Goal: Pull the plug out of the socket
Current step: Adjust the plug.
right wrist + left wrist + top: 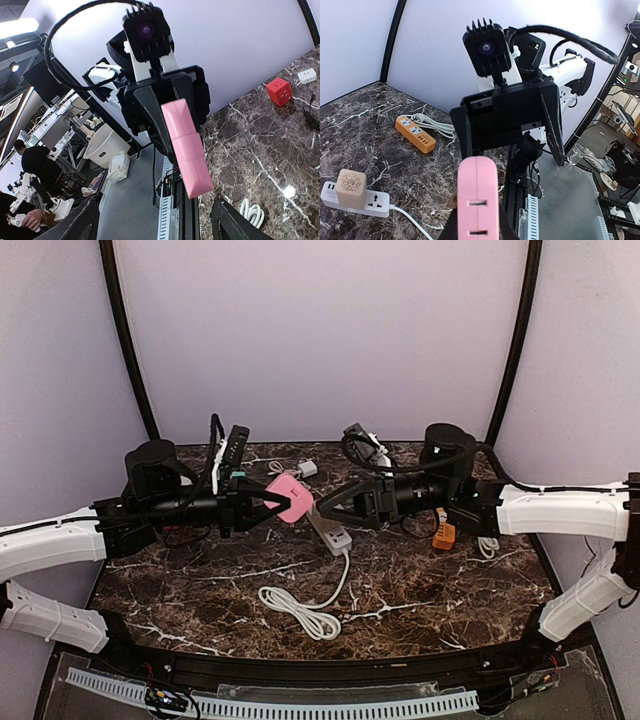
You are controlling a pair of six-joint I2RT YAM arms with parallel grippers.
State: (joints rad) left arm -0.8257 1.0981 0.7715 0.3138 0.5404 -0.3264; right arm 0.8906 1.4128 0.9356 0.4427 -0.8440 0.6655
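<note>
Clasping one pink plug: left hand

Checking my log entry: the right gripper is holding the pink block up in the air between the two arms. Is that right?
Not quite: it is the left gripper that holds the pink block up in the air between the two arms. The top external view shows it. The right gripper is open and faces the block.
</note>
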